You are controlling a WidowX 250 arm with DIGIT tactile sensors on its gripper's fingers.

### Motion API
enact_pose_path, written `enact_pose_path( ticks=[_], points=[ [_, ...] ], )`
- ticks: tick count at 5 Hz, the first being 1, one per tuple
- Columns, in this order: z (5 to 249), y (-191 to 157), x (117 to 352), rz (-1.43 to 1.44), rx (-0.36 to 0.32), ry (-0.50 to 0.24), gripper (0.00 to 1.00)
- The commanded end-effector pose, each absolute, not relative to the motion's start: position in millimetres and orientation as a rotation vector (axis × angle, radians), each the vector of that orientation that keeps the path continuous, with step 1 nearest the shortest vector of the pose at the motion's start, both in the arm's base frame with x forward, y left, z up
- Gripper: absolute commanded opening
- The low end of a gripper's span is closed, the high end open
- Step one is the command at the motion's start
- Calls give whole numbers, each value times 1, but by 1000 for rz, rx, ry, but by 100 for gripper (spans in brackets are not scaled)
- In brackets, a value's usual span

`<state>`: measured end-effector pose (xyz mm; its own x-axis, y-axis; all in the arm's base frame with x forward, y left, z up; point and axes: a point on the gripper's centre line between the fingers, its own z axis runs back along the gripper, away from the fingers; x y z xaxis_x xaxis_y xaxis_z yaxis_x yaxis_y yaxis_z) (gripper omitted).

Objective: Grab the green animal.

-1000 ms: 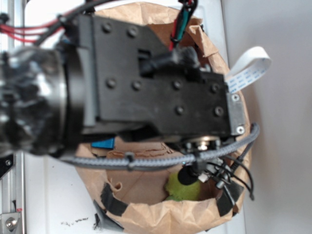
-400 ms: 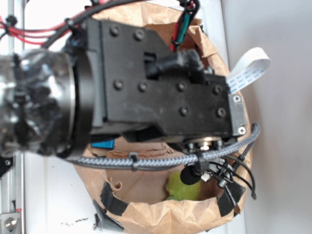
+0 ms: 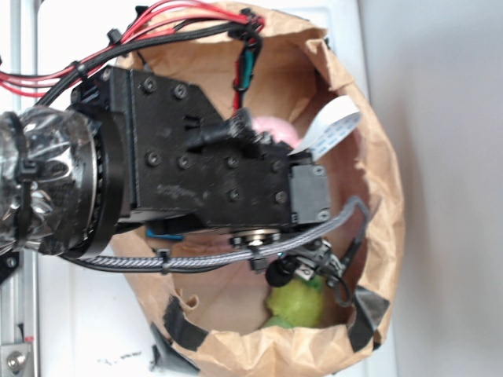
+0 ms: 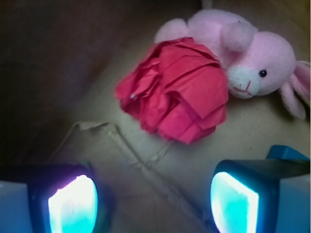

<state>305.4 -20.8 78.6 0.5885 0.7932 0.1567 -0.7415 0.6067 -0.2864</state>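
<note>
From the exterior view I see the arm's black wrist housing filling most of the brown paper bag, so the bag's floor is largely hidden. The green animal shows only as a lime-green patch at the near side of the bag, below the housing and partly covered by cables; I cannot make out its shape. A sliver of the pink bunny peeks out beyond the housing. In the wrist view the tool has its two fingers apart with nothing between them, only bare bag floor. Farther off lie the red ruffled cloth and, touching it on the right, the bunny, one ear cut off by the frame edge. The green animal is outside the wrist view.
</note>
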Motion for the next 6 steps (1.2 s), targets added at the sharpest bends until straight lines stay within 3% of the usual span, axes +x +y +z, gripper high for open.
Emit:
enact_pose_path(
  ticks=[1, 4, 5, 6],
  points=[
    [80, -44, 321, 915, -316, -304, 100],
    [93, -71, 334, 957, -348, -245, 100],
    [86, -77, 332, 969, -350, -182, 100],
    [70, -89, 334, 1036, -298, -112, 100]
  ],
)
